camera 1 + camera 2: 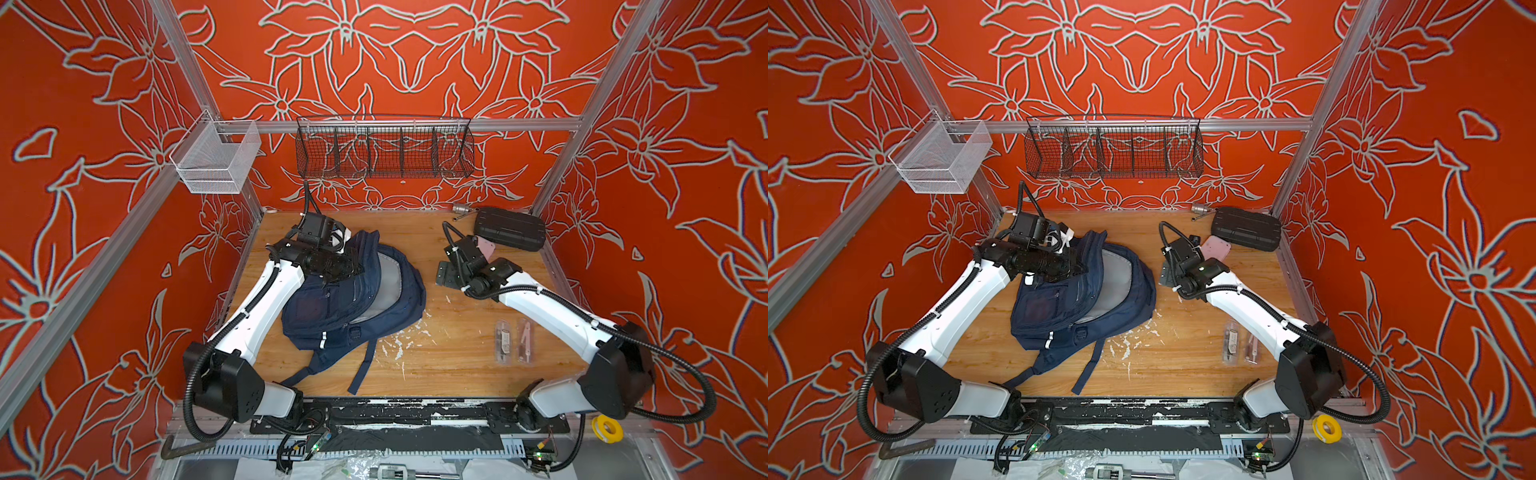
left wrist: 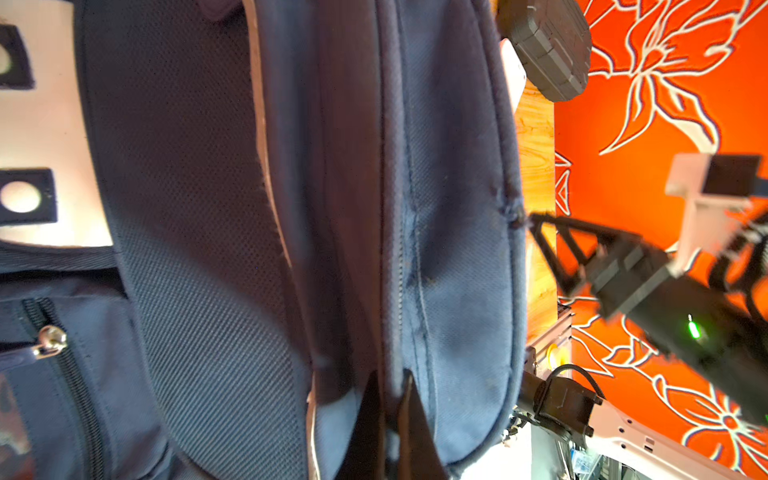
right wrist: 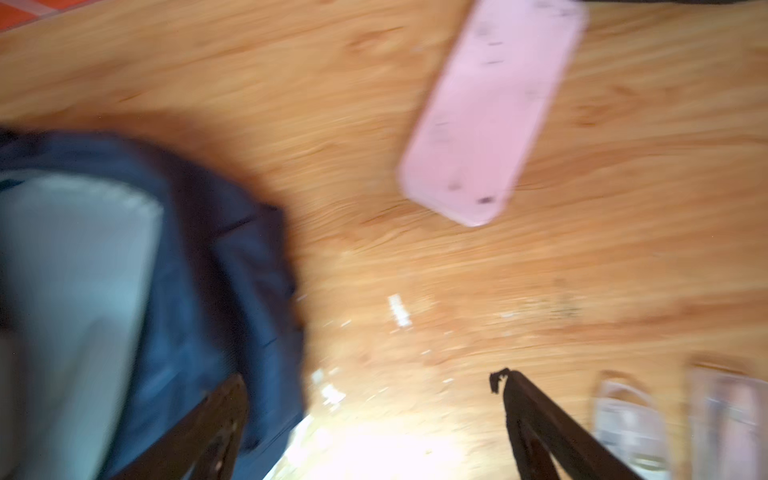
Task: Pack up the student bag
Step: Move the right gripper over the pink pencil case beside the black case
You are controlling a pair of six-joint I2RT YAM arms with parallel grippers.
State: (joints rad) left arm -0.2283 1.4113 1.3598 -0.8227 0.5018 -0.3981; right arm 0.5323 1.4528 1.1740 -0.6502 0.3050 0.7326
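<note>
The student bag (image 1: pixel 332 307) lies on the left side of the worktop (image 1: pixel 457 353), its main compartment gaping to show grey lining (image 1: pixel 386 274). The left gripper (image 2: pixel 390 378) is pinched narrow on the bag's rim; it should hold that lift steady so the mouth does not sag. The right gripper (image 3: pixel 368 378) hangs wide and empty over bare wood between the bag and a pink pencil case. That pencil case looks like the likely pick: straddle its narrow sides, close squarely, and lift clear of the black ribbed hard case (image 1: pixel 509 228) just beside it.
</note>
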